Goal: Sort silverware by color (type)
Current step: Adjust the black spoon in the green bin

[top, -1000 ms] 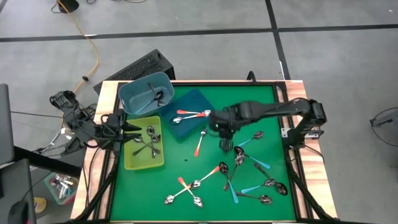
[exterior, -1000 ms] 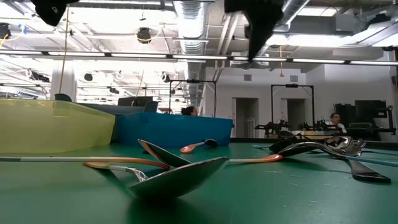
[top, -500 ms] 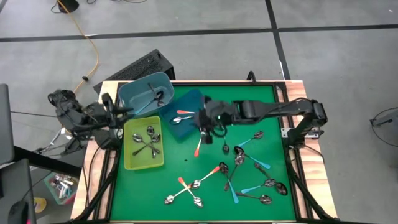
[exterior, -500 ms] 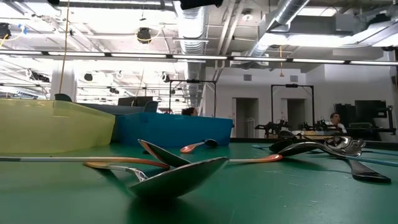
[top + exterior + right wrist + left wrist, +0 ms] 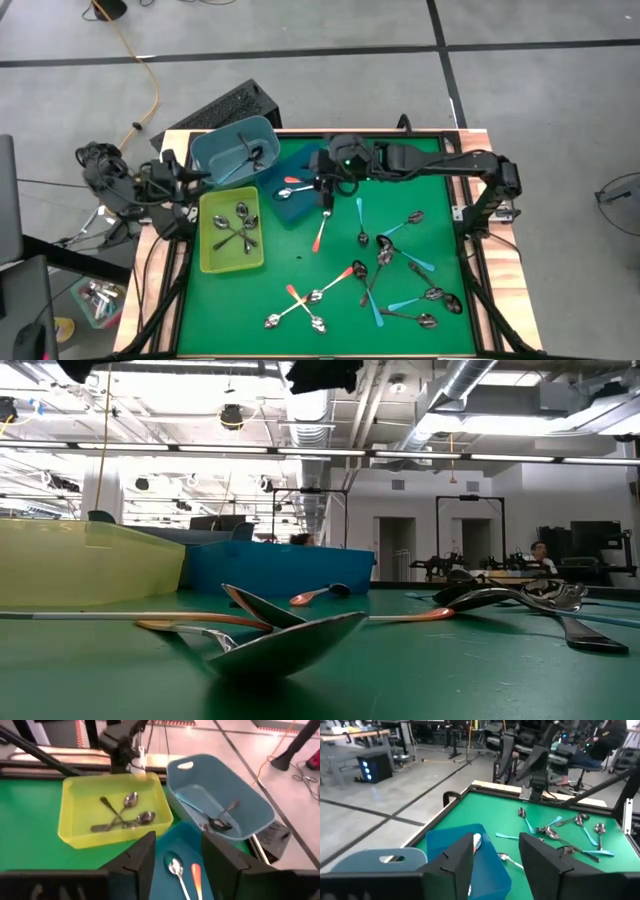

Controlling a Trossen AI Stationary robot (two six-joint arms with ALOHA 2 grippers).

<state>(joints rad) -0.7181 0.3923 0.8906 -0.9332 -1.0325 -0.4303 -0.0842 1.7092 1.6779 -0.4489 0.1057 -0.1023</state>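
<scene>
High view: your green mat carries scattered spoons; both grippers, left and right, spread, empty; grey floor around.

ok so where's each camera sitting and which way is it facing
High: above the table, looking straight down on both arms and the yellow bin.
Low: at mat height, looking level across spoons into the room; an arm's dark edge shows at top.
Left wrist: on the left arm, beside the bins, facing across the mat; open left hand.
Right wrist: above the dark blue tray, open right hand.
Shared: high and right wrist both show the yellow bin.
</scene>
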